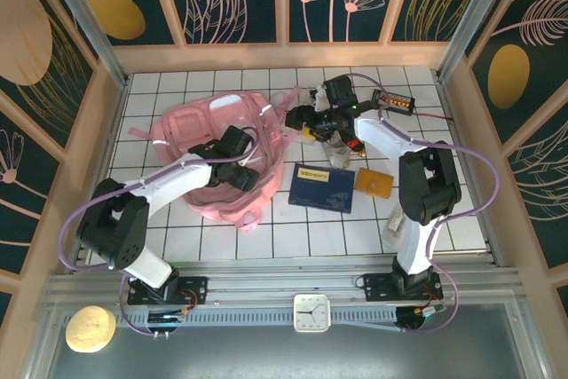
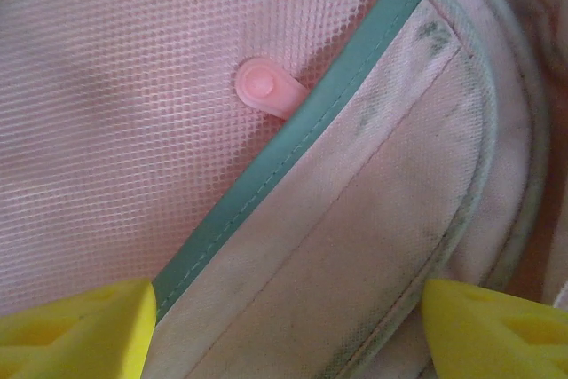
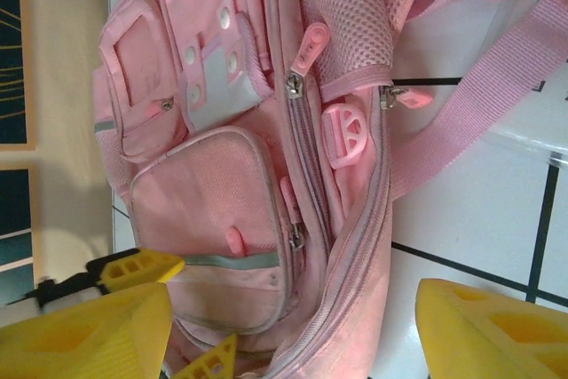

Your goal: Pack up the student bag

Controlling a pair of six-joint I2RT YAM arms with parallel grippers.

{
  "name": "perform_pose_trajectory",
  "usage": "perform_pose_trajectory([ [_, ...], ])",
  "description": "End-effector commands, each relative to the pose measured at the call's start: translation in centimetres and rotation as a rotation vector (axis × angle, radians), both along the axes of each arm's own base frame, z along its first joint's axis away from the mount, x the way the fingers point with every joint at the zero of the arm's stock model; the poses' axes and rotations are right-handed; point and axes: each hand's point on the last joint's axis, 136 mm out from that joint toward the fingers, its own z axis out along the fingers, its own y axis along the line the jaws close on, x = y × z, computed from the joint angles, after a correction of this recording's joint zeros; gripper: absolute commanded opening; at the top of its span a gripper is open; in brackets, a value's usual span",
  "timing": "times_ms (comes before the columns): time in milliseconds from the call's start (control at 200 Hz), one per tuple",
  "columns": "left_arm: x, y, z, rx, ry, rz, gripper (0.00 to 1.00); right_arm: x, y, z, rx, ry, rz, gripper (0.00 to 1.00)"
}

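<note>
White tiled surface [image 1: 266, 237], boxed in by dark leaf-pattern walls [image 1: 240, 6]. Student bag [image 1: 191, 130] lies flat, left of centre. Left fingers [image 2: 80, 326] spread wide just above its mesh pocket, gripping nothing. Right fingers [image 3: 484, 330] beside bag's far-right side, likewise wide apart, empty.

student bag [image 1: 213, 139]: on the table [image 1: 293, 232]
book [image 1: 321, 186]: just right of the student bag
left gripper [image 2: 284, 326]: over the student bag
</note>
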Motion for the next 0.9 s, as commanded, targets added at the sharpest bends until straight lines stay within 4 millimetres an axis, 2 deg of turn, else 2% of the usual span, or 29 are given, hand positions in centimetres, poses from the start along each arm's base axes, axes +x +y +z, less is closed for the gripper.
perform_pose_trajectory([
  [0, 1.3, 0.5, -0.3, 0.060, -0.033, 0.007, 0.78, 0.6, 0.7, 1.4, 0.029, -0.039, 0.000, 0.74],
  [100, 1.9, 0.4, -0.6, 0.078, -0.029, 0.013, 0.76, 0.3, 0.8, 1.3, 0.026, -0.037, 0.002, 0.74],
  [225, 1.1, -1.2, 0.9, -0.016, -0.027, -0.039, 0.78, 0.1, 0.5, 1.3, 0.012, -0.040, 0.000, 0.74],
  [330, -0.4, -1.6, 1.8, -0.069, -0.031, -0.070, 0.87, -0.1, 0.2, 0.9, -0.001, -0.037, -0.009, 0.74],
  [400, -0.7, -1.5, 2.1, -0.080, -0.041, -0.072, 0.98, -0.1, 0.2, 0.4, -0.001, -0.027, -0.012, 0.74],
  [425, -0.7, -1.6, 2.2, -0.086, -0.043, -0.073, 0.99, -0.1, 0.2, 0.4, 0.001, -0.026, -0.012, 0.74],
  [490, -0.6, -1.6, 2.0, -0.083, -0.041, -0.070, 0.99, 0.0, 0.4, 0.1, 0.008, -0.019, -0.011, 0.74],
  [575, -0.2, -0.8, 0.4, -0.014, -0.025, -0.053, 0.99, 0.2, 0.7, 0.1, 0.015, -0.018, -0.012, 0.74],
  [711, 1.2, -0.7, -1.8, 0.066, 0.012, -0.033, 0.94, 0.4, 1.2, 0.2, 0.020, -0.018, -0.007, 0.74],
  [756, 1.6, -0.7, -1.9, 0.076, 0.007, -0.028, 0.91, 0.4, 1.3, 0.2, 0.018, -0.015, -0.005, 0.74],
  [771, 1.6, -0.6, -2.7, 0.092, 0.023, -0.027, 0.91, 0.5, 1.3, 0.2, 0.018, -0.016, -0.005, 0.74],
  [806, 1.8, -0.4, -3.1, 0.110, 0.021, -0.023, 0.88, 0.5, 1.4, 0.3, 0.017, -0.020, -0.004, 0.74],
  [851, 2.1, -0.2, -3.2, 0.126, 0.014, -0.015, 0.83, 0.5, 1.4, 0.4, 0.018, -0.021, -0.004, 0.74],
  [896, 2.3, -0.2, -3.2, 0.130, 0.011, -0.012, 0.73, 0.5, 1.4, 0.4, 0.018, -0.024, -0.004, 0.74],
])
